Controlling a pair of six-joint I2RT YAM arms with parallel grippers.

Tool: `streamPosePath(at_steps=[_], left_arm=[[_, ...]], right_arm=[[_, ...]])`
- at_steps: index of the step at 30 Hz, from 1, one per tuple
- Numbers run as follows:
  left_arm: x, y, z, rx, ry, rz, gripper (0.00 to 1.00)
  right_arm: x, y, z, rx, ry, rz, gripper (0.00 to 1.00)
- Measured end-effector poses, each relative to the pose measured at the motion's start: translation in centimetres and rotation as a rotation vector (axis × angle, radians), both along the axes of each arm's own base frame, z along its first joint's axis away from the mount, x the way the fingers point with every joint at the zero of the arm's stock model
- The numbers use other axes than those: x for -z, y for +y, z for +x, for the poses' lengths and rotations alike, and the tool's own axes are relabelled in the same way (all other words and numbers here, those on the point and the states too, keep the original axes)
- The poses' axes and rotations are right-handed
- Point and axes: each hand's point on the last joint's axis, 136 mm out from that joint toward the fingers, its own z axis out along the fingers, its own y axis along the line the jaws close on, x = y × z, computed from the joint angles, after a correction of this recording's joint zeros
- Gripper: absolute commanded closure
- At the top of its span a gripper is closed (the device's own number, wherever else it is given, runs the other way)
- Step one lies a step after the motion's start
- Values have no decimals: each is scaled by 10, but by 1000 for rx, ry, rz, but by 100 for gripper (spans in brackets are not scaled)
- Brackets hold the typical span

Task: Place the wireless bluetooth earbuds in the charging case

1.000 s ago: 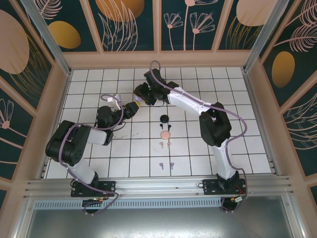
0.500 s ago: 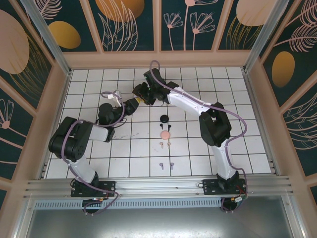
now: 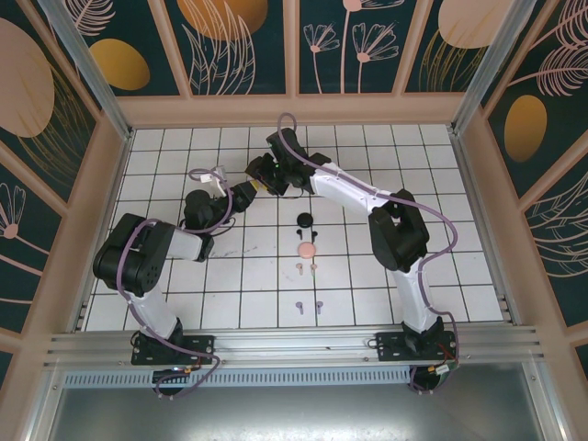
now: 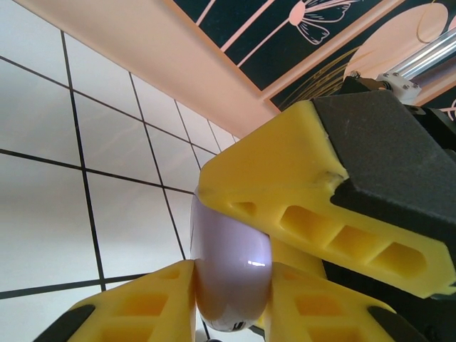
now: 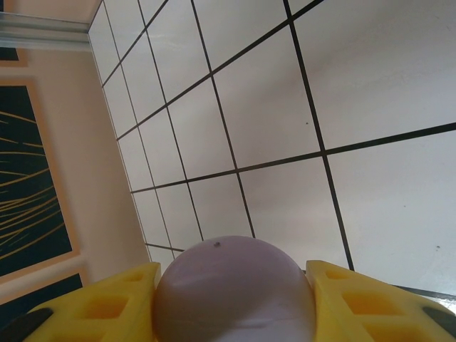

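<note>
Where the two arms meet over the far middle of the white tiled table (image 3: 184,303), the left gripper (image 4: 231,303) and the right gripper (image 5: 234,299) both hold one pale purple charging case (image 4: 228,249). In the left wrist view the case sits wedged between the left gripper's yellow pads, touching both. A finger (image 4: 313,192) of the right gripper presses in from above and hides the case's upper part. The right wrist view shows the same rounded shell clamped between that gripper's two yellow pads. Whether its lid is up or down cannot be told. The earbuds lie well apart from the case, on tiles nearer the arm bases. The purple earbuds (image 3: 309,306) lie side by side nearest the bases, and the pink earbuds (image 3: 307,267) lie just beyond them. Farther along the same line come a round pink case (image 3: 306,249) and a black case (image 3: 304,220). The right arm's white forearm (image 3: 354,193) spans the tiles beside that row.
</note>
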Motion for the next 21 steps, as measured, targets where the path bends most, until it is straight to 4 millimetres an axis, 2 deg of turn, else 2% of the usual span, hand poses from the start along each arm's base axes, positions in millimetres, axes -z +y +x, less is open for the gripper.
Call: streamPosePath(at_steps=[7,11,12,16,18,21], left_arm=[[2,0,0,2,1,11,87],[2,-1,-1,6,0,10,97],[1,-1,0,8,-2,10,100],[-2,-3,1,14,-9,3,100],[-5,-3,1,17,-14,0,100],[-5,-5,0,26,-11,-2,100]], right_arm=[[3,-2,0,7,-2,2,64],[2,-3,0,11,-4,4,58],[2,-3,0,12,-5,4,54],[0,-3,1,22,1,15,27],[-2,-4,2,22,1,21,22],[-10,-11,4,36,-9,30,20]])
